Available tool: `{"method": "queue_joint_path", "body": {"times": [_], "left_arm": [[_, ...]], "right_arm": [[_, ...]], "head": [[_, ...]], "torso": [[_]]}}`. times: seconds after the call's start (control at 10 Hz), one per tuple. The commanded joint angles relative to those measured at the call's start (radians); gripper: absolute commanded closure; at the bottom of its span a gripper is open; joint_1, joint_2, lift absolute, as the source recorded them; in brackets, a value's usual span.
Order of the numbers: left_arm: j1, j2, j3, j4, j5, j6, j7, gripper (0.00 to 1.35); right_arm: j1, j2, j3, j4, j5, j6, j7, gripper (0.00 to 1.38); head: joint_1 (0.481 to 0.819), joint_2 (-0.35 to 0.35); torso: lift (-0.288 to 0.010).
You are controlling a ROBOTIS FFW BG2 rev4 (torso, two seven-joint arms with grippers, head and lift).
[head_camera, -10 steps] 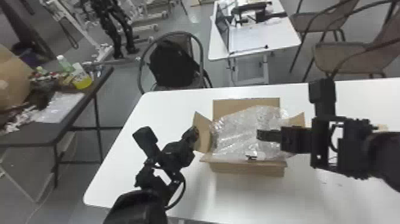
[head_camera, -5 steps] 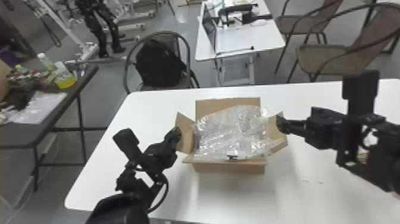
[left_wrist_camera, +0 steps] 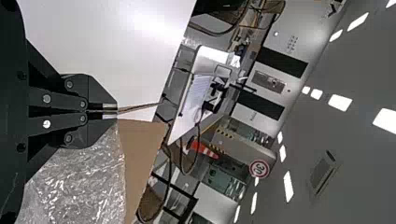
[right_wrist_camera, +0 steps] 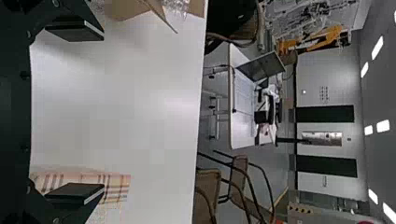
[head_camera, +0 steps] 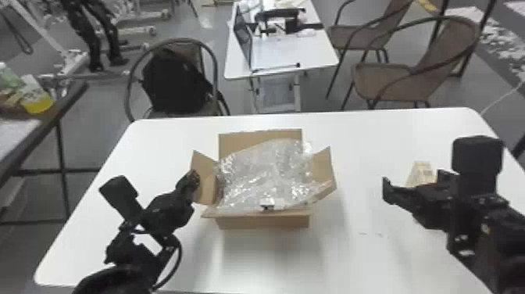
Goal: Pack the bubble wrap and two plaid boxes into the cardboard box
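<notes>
The cardboard box (head_camera: 261,222) stands open on the white table with its flaps out. Crumpled bubble wrap (head_camera: 269,172) lies in it, bulging above the rim. At the box's left flap is my left gripper (head_camera: 194,179); in the left wrist view the left gripper (left_wrist_camera: 110,111) is shut on that flap's edge. To the right of the box, my right gripper (head_camera: 413,183) is open beside a plaid box (head_camera: 418,172). In the right wrist view, one finger of the right gripper (right_wrist_camera: 88,112) overlaps the plaid box (right_wrist_camera: 119,182), with bare table between the fingers.
The white table (head_camera: 351,254) has open room in front of the cardboard box and between it and the right gripper. Behind the table stand a chair with a black backpack (head_camera: 172,82), a smaller table (head_camera: 289,54) and brown chairs (head_camera: 394,82).
My right gripper has gone from above the bubble wrap out to the right, near the plaid box. The head view has turned rightward. The left gripper stays at the left flap.
</notes>
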Motion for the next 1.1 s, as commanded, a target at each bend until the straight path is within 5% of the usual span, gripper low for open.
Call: {"method": "queue_joint_path", "body": {"times": [0.0, 1.0], "left_arm": [[0.004, -0.003, 0.007, 0.001, 0.003, -0.002, 0.0, 1.21], [0.007, -0.003, 0.008, 0.003, 0.01, 0.004, -0.002, 1.21]], "right_arm": [[0.025, 0.001, -0.019, -0.008, 0.01, -0.003, -0.055, 0.15], [-0.118, 0.002, -0.074, 0.307, -0.015, -0.026, -0.095, 0.17]], "head": [[0.695, 0.141], [0.695, 0.068]], "torso": [[-0.087], [-0.087]]}}
